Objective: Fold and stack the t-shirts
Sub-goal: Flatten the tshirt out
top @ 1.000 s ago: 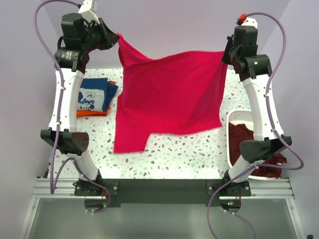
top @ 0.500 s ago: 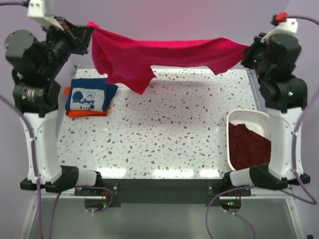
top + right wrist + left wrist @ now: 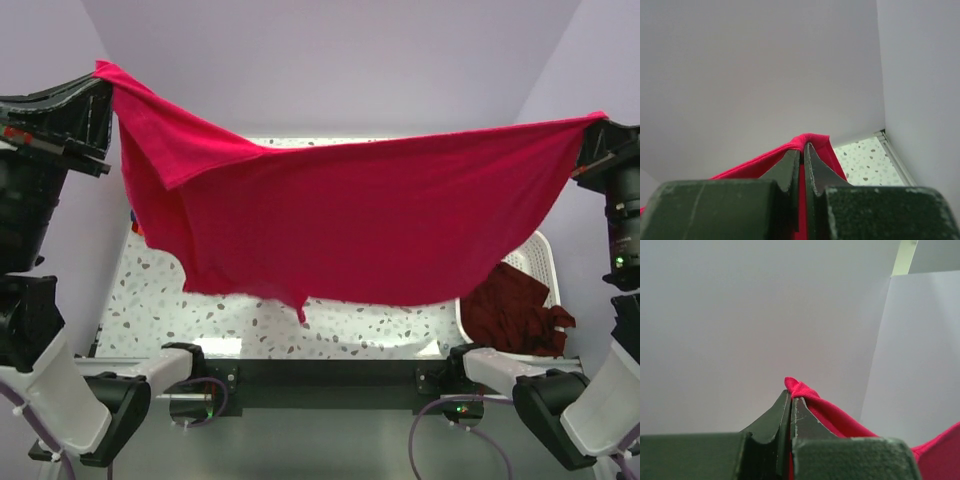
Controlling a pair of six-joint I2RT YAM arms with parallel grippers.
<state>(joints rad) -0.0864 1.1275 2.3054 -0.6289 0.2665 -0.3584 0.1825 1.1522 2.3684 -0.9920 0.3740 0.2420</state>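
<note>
Higher above table [image 3: 350, 330] than before: crimson-pink t-shirt [image 3: 380, 220], corners in both closed end effectors [image 3: 790, 399] [image 3: 802, 150]

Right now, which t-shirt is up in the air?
The bright crimson-pink t-shirt, stretched between the left gripper and the right gripper, both shut on it; the dark maroon t-shirt lies in the white basket.

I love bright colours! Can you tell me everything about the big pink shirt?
The pink shirt is soft, bright crimson-pink cloth, held up in the air and spread wide above the speckled table. The left claw pinches one top corner, the right claw the other. It sags in the middle, and a flap folds over near the left claw.
</note>
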